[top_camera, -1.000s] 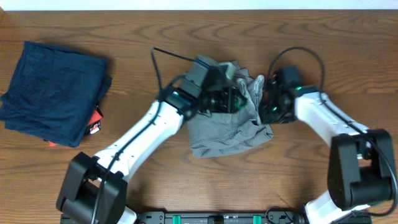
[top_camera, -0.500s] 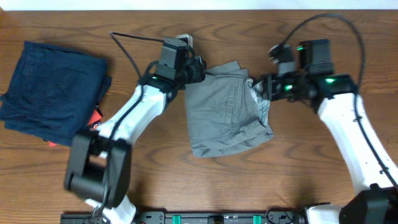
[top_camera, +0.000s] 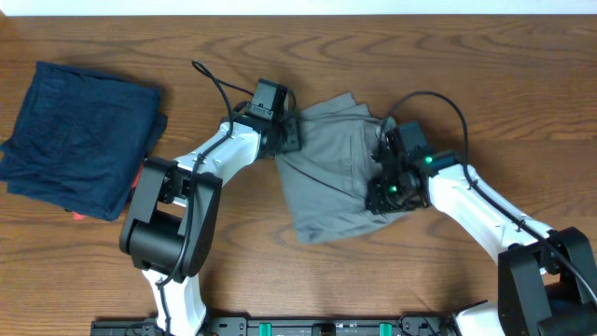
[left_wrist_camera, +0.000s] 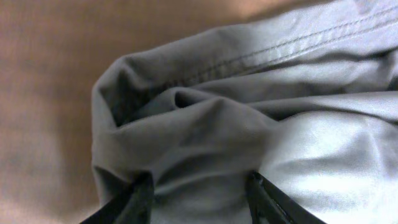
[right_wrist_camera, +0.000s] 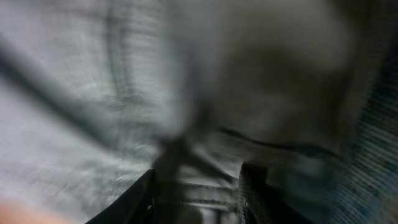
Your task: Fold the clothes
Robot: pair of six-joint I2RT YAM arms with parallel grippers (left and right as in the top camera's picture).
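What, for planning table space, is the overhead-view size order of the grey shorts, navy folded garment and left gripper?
Largest: navy folded garment and grey shorts, too alike to rank, the shorts partly hidden.
Smallest: left gripper.

Plain grey shorts point(top_camera: 326, 177) are lying on the brown, wood-grained table point(top_camera: 522, 84); a dark navy garment point(top_camera: 79, 135) is sitting near the left edge.

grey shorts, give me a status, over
Left fingers are open over the grey shorts at their left edge. Right fingers part open in cloth at the right edge, view blurred. Shorts wrinkled, flat on the table. Navy garment far left, not in the way.
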